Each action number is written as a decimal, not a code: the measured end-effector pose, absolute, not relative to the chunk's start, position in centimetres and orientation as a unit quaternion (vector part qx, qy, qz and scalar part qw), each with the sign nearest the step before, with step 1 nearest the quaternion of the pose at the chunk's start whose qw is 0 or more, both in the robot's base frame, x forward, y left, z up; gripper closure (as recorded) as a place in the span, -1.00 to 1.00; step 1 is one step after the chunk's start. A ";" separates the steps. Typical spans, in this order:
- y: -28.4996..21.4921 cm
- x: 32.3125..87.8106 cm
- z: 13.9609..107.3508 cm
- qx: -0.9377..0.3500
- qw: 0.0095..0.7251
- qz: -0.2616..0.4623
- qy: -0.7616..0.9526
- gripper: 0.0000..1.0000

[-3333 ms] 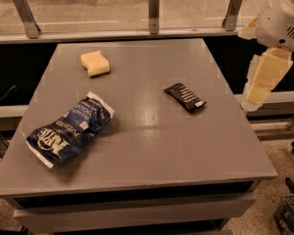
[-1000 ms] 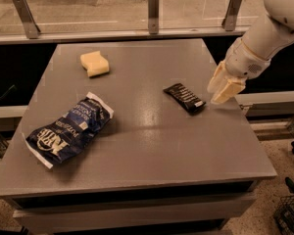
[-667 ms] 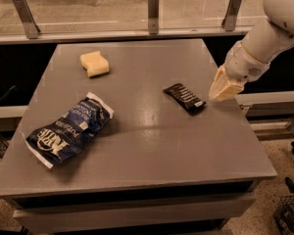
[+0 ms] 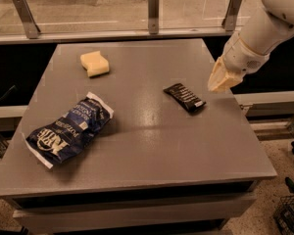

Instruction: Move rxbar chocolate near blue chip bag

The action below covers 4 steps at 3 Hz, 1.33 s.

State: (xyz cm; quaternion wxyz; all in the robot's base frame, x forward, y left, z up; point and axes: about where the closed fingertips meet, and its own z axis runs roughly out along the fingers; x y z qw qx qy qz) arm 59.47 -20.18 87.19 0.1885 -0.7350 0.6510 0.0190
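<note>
The rxbar chocolate (image 4: 184, 97) is a small flat black wrapper with white text lines, lying right of the middle of the grey table (image 4: 152, 146). The blue chip bag (image 4: 68, 129) is a large crinkled dark blue bag with white lettering, lying at the table's front left. My gripper (image 4: 222, 80) has pale yellow fingers and hangs from the white arm at the right, just right of the bar and slightly above the table, not touching it.
A pale yellow sponge (image 4: 94, 63) lies at the table's back left. A metal rail with posts (image 4: 153, 5) runs behind the table. The table's right edge lies under the gripper. A wire basket (image 4: 290, 214) stands on the floor at lower right.
The arm has come down and left from the far right toward the bar's right side. Over the last second it barely moves. The bar, bag and sponge stay in place.
</note>
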 end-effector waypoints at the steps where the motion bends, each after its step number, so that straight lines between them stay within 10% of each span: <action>1: -19.5 60.2 88.6 -0.743 0.192 0.000 0.641 1.00; 4: -16.9 60.9 86.3 -0.763 0.193 0.024 0.616 1.00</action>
